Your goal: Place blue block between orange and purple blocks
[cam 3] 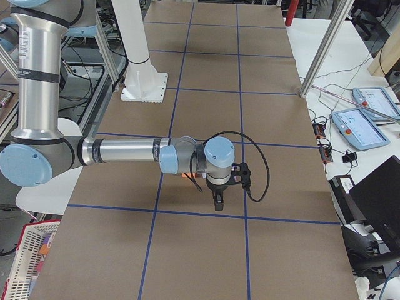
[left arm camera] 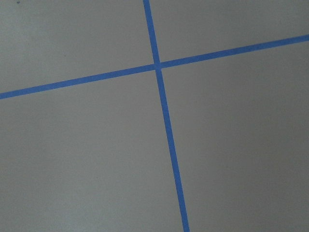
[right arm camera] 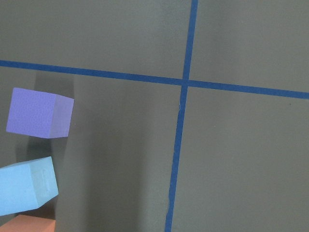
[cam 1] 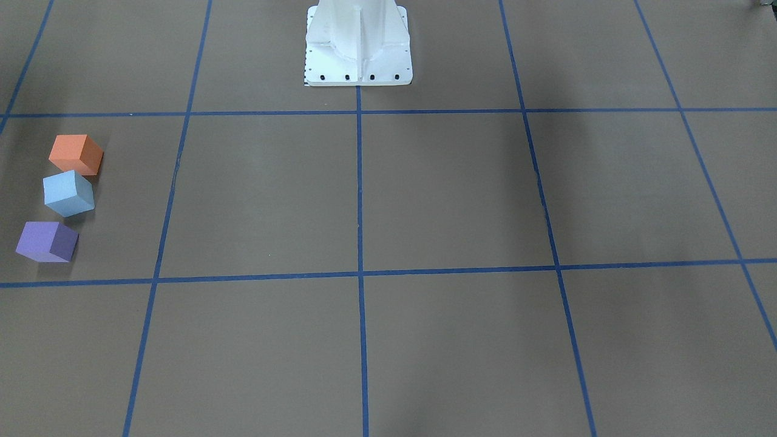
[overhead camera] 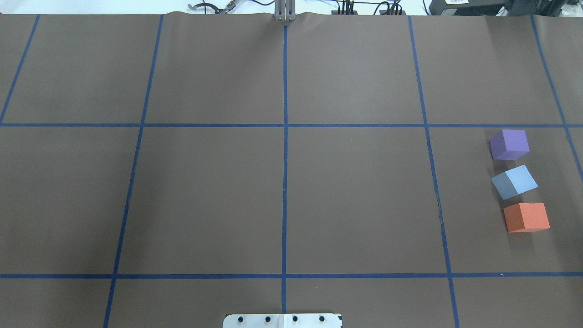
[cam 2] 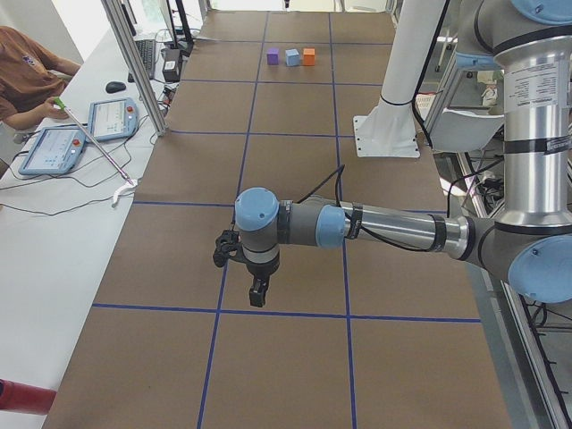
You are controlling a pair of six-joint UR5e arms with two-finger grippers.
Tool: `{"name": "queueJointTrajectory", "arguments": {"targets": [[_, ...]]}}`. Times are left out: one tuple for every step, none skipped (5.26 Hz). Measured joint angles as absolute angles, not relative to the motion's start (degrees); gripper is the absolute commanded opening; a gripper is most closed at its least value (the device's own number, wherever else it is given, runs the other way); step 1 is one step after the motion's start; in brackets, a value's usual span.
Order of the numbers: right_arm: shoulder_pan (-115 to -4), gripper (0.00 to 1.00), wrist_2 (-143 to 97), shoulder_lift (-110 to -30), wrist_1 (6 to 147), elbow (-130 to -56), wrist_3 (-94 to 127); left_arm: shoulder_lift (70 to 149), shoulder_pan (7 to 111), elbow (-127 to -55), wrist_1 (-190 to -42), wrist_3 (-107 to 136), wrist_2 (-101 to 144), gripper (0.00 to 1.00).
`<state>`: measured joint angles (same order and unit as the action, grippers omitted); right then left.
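The blue block is found sitting slightly turned between the orange block and the purple block, just beside each. All three are lined up near the right edge of the table, with open grid toward the middle. The left gripper and right gripper are only caught in the side views, so open or closed can't be told.

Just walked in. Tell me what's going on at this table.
Nothing is being handled. The blue block sits on the table between the purple block and the orange block, the three in a row on the robot's right side, so the placement looks done. The right gripper hangs above the table near that row, the left gripper over the table's other end. Both show only in side views, so whether their jaws are open cannot be told.
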<state>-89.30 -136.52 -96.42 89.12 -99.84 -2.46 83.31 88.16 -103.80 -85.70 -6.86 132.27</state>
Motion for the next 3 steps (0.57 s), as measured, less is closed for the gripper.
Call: {"name": "queueJointTrajectory", "arguments": {"targets": [[-89.3,1.0,-136.6,-96.4,89.1,-99.8,-2.5,83.3,88.2,-103.7,-85.7,-6.9,132.3,1.0],[-89.3,1.0,-136.6,-96.4,89.2,-99.8,-2.5,83.3,88.2,-103.6,-85.8,-6.9,132.2,1.0],[-89.3,1.0,-136.6,-96.4,89.1,-99.8,-2.5,83.1,88.2,-103.3,-86.0,-7.0,132.2,1.0]]}}
